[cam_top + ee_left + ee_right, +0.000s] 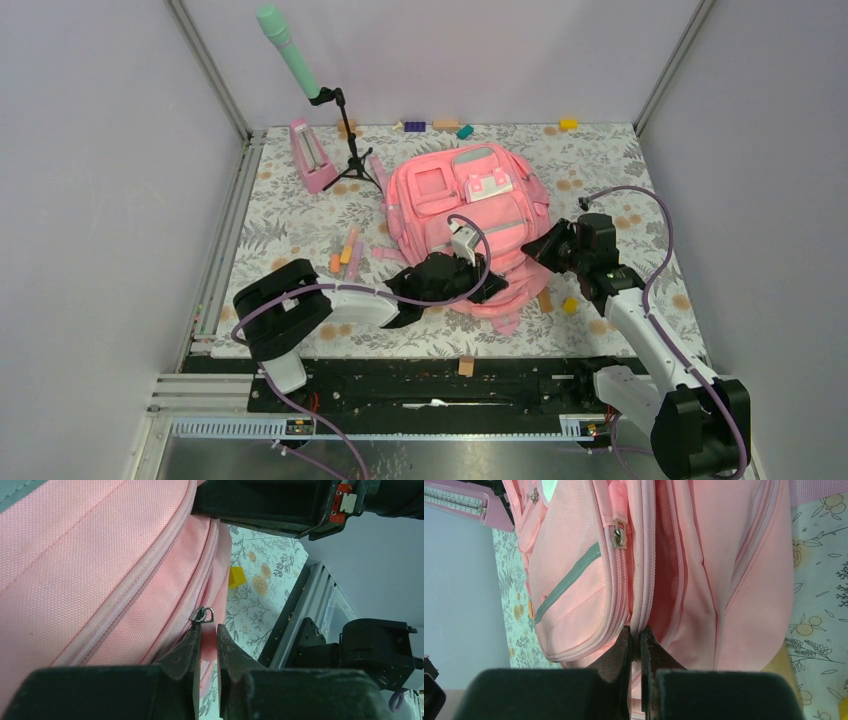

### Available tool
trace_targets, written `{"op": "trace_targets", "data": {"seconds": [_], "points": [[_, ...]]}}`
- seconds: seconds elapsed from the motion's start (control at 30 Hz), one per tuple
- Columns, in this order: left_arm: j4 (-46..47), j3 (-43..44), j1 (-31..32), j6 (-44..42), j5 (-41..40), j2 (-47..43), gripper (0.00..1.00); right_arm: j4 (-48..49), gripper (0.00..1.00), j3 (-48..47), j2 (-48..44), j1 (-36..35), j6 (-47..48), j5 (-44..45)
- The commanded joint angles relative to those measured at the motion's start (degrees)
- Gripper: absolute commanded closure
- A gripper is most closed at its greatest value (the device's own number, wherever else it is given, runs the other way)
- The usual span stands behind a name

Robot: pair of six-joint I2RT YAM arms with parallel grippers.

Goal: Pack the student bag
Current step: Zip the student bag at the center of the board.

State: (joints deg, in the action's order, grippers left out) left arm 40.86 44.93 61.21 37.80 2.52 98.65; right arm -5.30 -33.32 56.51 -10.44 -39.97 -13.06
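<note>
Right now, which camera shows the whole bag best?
The top view: the whole bag lies in frame there. Each wrist view sits too close and shows only a stretch of its pink side.

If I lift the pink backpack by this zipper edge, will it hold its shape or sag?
Likely sags: the student bag is soft woven fabric, creased where the right fingers pinch it. It lies fairly flat, so probably light for its size. The zipper mouth looks open, so pulling may just spread it before the bag follows.
</note>
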Motion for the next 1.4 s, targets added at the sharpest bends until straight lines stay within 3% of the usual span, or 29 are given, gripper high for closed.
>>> {"op": "trace_targets", "data": {"seconds": [0.0,0.07,0.23,0.33,0.57,0.77,1.07,1.37], "points": [[6.1,2.4,2.3,0.7,2.4,-1.3,1.00,-1.1,1.00,-0.4,-1.1,-0.9,3.2,-1.2],[3.2,1.8,2.3,-0.2,0.3,-3.1,0.87,-3.6,0.98,-1.7,-1.7,-0.9,4.8,-0.5],[-3.9,-2.0,2.4,-1.9,-4.1,-9.8,0.41,-11.7,0.47,-4.0,-6.1,-0.9,10.4,1.5],[-5.2,-6.6,2.3,-1.4,-5.9,-14.4,0.26,-15.9,0.34,-4.4,-8.7,-0.9,13.6,0.4],[-14.2,-12.3,2.0,4.2,-13.9,-22.2,0.13,-16.7,0.32,-1.2,-12.2,-4.3,18.7,-6.0],[-16.6,-15.0,0.2,9.3,-15.1,-26.3,0.07,-13.3,0.35,-0.3,-13.0,-14.3,19.9,1.4],[-18.2,-16.1,-3.4,12.1,-14.5,-26.2,0.03,-11.7,0.41,-1.4,-5.4,-18.6,21.8,8.2],[-19.0,-20.6,-4.5,14.8,-19.2,-29.5,0.01,-8.2,0.45,-2.1,-1.4,-22.2,20.4,11.5]]}}
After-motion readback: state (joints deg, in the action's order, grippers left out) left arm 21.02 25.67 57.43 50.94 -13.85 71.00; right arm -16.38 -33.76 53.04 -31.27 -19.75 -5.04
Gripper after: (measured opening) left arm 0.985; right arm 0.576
